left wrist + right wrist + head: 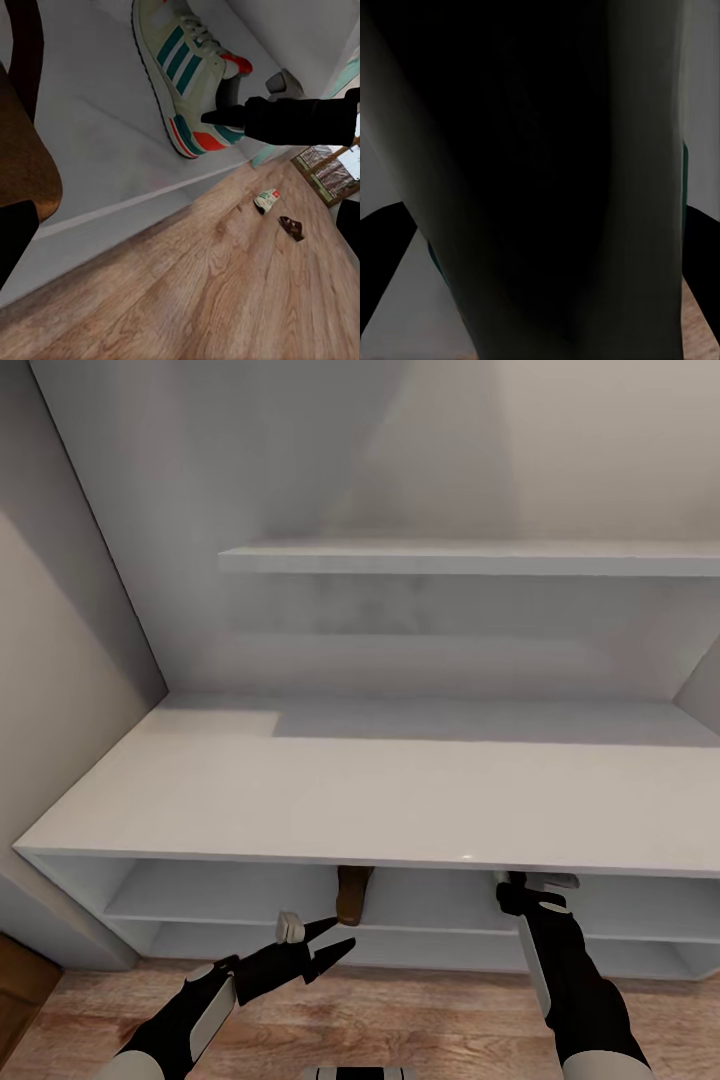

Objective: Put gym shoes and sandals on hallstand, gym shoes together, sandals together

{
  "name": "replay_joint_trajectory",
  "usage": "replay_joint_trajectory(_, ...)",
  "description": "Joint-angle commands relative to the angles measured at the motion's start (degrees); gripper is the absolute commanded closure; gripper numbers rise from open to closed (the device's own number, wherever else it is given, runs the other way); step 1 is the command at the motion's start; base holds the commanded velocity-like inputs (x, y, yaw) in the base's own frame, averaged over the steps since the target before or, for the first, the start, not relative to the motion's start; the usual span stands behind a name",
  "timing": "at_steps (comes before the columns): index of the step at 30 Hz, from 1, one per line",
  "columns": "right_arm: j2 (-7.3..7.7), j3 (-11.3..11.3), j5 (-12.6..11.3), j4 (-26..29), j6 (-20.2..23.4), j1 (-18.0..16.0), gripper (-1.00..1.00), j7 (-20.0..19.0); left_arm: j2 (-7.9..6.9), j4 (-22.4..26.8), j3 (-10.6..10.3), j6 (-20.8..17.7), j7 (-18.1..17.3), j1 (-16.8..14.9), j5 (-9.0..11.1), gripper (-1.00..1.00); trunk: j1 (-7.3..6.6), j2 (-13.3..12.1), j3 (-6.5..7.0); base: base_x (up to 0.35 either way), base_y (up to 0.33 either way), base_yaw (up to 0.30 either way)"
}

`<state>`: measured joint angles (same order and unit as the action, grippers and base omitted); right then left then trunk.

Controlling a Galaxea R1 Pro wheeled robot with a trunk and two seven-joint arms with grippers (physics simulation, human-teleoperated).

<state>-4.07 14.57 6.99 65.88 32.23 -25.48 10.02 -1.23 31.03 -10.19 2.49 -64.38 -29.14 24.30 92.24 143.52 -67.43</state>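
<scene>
The white hallstand (300, 790) spans the head view. A brown sandal (353, 894) stands on its upper open tier; the left wrist view shows this sandal (28, 169) very close. My left gripper (345, 932) hangs open just in front of it, holding nothing. Further right on the same tier lies a white gym shoe (184, 67) with green stripes. My right gripper (530, 887) is closed on its heel, one of its fingers (229, 117) against the red patch. A second gym shoe (266, 200) and a second sandal (291, 227) lie far off on the wood-plank corridor floor (187, 285).
The hallstand's bench top (400, 780) and thin upper shelf (470, 558) are bare. A wall (50, 660) closes in on the left. In the right wrist view a dark blurred surface (540, 165) sits right against the lens, with black fingers (379, 247) at the edges.
</scene>
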Motion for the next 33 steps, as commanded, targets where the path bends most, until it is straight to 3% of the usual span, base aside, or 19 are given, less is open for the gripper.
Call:
replay_joint_trajectory(1,-0.06,0.1,-0.1,-0.2,0.3,0.0,1.0,-0.2,-0.08,0.0,-0.4,0.2,0.0,0.0,0.5,-1.0,0.0,0.0,-0.05,0.004,0.0,0.0)
replay_joint_trajectory(14,-0.06,0.1,-0.1,-0.2,0.3,0.0,1.0,-0.2,-0.08,-0.6,-0.4,0.3,0.0,0.0,0.5,-1.0,0.0,0.0,-0.05,0.001,0.0,0.0)
replay_joint_trajectory(15,-0.06,0.1,-0.1,-0.2,0.3,0.0,-1.0,-0.2,-0.08,-0.6,-0.4,0.3,0.0,0.0,0.5,-1.0,0.0,0.0,-0.05,0.0,0.0,0.0)
replay_joint_trajectory(33,-0.06,0.1,-0.1,-0.2,0.3,0.0,-1.0,-0.3,-0.08,-0.6,-0.4,0.3,0.0,0.0,0.5,-1.0,0.0,0.0,-0.05,0.0,0.0,0.0)
